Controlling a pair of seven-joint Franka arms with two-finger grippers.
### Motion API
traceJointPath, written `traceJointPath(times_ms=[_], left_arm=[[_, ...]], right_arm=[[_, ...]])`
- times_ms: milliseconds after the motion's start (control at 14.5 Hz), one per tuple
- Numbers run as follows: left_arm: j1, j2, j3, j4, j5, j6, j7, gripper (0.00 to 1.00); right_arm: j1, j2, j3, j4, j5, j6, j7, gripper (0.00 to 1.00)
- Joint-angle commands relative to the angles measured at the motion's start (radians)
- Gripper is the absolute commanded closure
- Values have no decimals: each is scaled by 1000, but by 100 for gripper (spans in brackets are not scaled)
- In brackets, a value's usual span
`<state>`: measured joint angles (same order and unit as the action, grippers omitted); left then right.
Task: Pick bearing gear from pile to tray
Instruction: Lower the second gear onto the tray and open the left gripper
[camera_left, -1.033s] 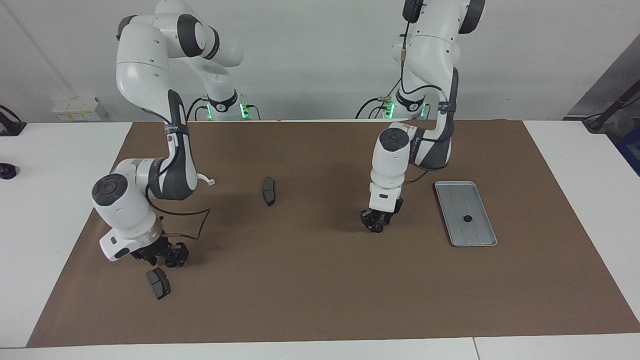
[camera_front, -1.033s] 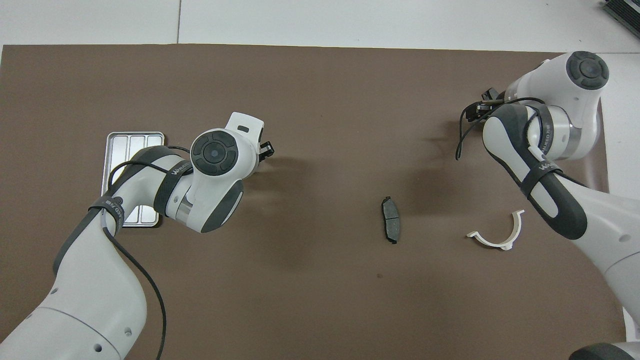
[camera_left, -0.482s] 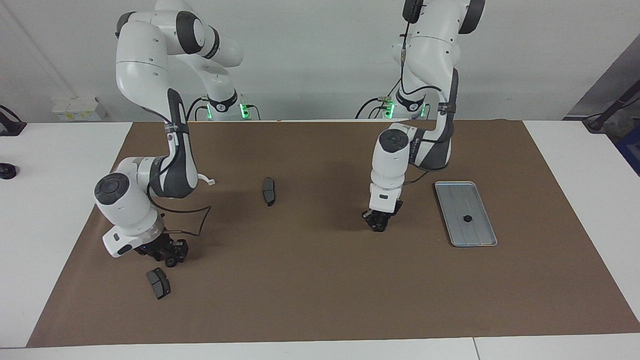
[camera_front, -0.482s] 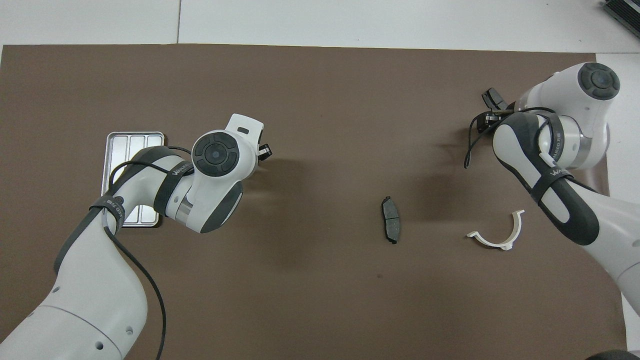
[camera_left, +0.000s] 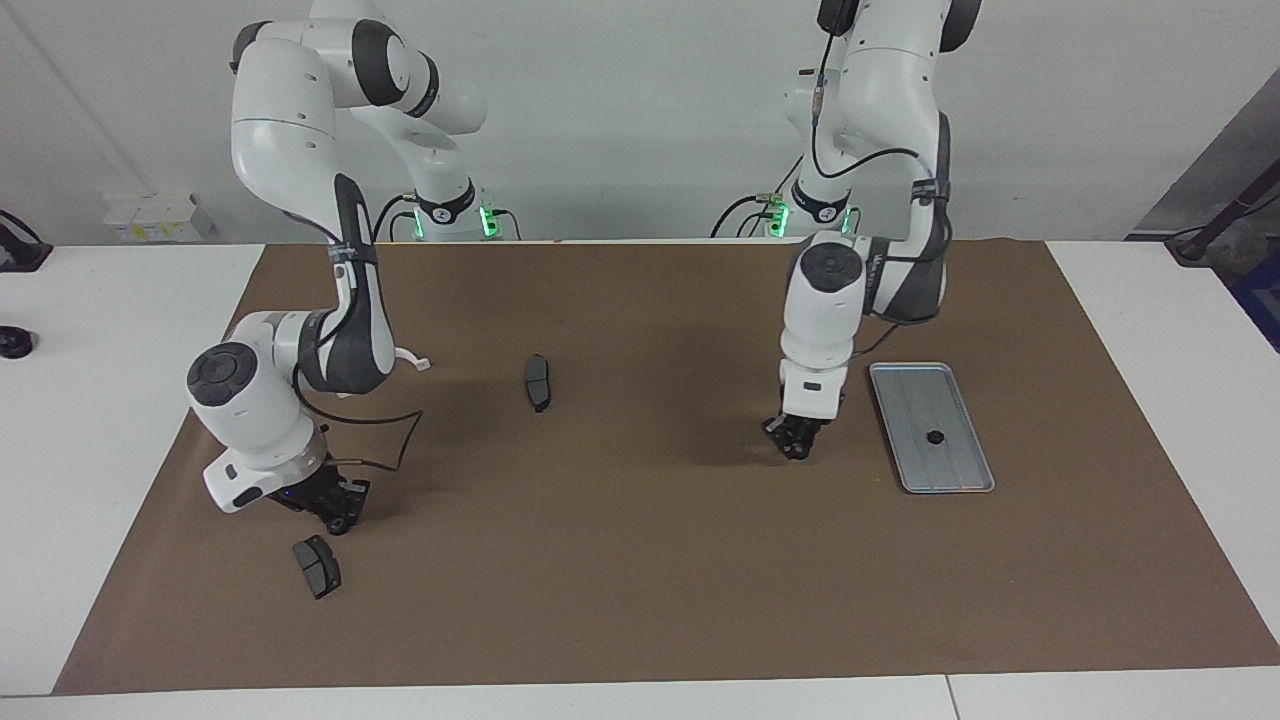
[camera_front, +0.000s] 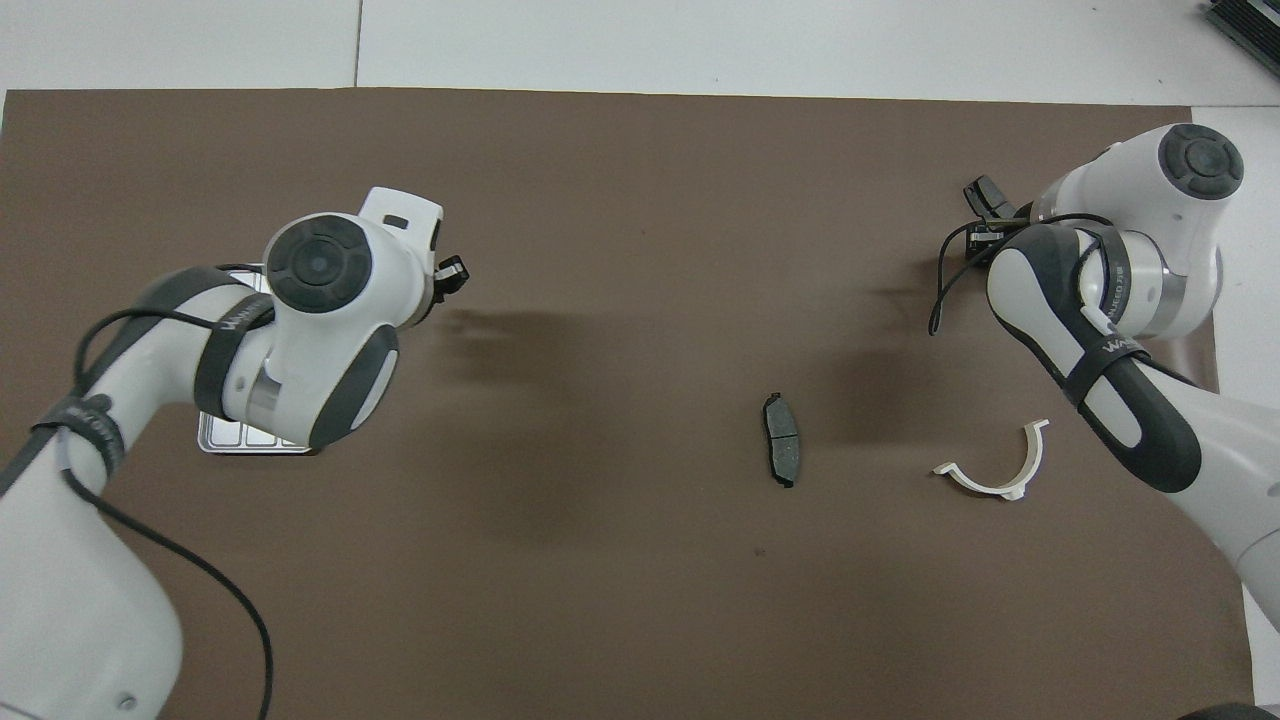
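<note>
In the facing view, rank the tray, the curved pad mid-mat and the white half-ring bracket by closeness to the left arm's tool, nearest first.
Measured from the left tool:
1. Tray, just beside it, toward the left arm's end of the table.
2. Curved pad, mid-mat, toward the right arm's end.
3. White bracket, farther toward the right arm's end, partly hidden by the right arm.

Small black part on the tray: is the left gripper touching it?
Apart. The facing view shows the left gripper over bare mat beside the tray, with the small black part alone in the tray's middle.
</note>
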<state>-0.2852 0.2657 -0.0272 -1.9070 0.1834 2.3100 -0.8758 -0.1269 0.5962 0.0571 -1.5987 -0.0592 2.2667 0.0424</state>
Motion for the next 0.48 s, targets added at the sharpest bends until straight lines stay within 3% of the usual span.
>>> traceJointPath(times_ms=[0, 207, 413], left_arm=[[124, -117, -11, -67, -71, -64, 185, 100], [247, -154, -8, -133, -145, -78, 418, 100], [325, -206, -10, -291, -177, 46, 529, 100]], right_arm=[[-4, -24, 12, -35, -5, 22, 11, 99], [33, -50, 27, -23, -5, 2, 14, 100], [159, -113, 27, -23, -2, -36, 71, 100]])
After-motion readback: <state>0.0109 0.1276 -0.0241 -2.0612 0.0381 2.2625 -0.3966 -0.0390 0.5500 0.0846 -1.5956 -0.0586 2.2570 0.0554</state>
